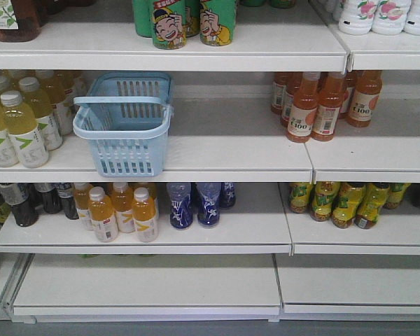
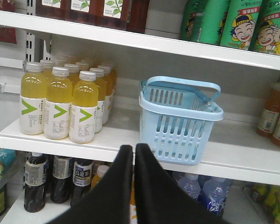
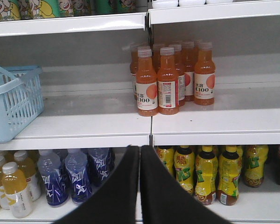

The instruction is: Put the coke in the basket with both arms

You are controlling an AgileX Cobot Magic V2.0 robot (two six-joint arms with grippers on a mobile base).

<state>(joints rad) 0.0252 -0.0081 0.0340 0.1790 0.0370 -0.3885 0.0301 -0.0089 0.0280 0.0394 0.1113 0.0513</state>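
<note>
Black left gripper [image 2: 133, 149] and right gripper [image 3: 139, 150] clenched, empty; coke partly seen, wrong-bottle grab possible; light blue slotted plastic basket [image 2: 177, 135] at left's one o'clock

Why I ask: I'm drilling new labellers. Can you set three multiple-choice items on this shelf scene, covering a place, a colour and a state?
1. Where does the basket stand?
A. On the top shelf
B. Between the yellow bottles and the orange bottles, on their shelf
C. On the floor

2. What colour is it?
A. Red
B. Green
C. Light blue

3. The left arm's jaws are:
A. Shut and empty
B. Wide open
C. Shut on a bottle

Answers:
1 B: it sits on that shelf with one bottle group on either side.
2 C: its slotted walls are pale blue.
3 A: the left wrist view shows them together with nothing between.
</note>
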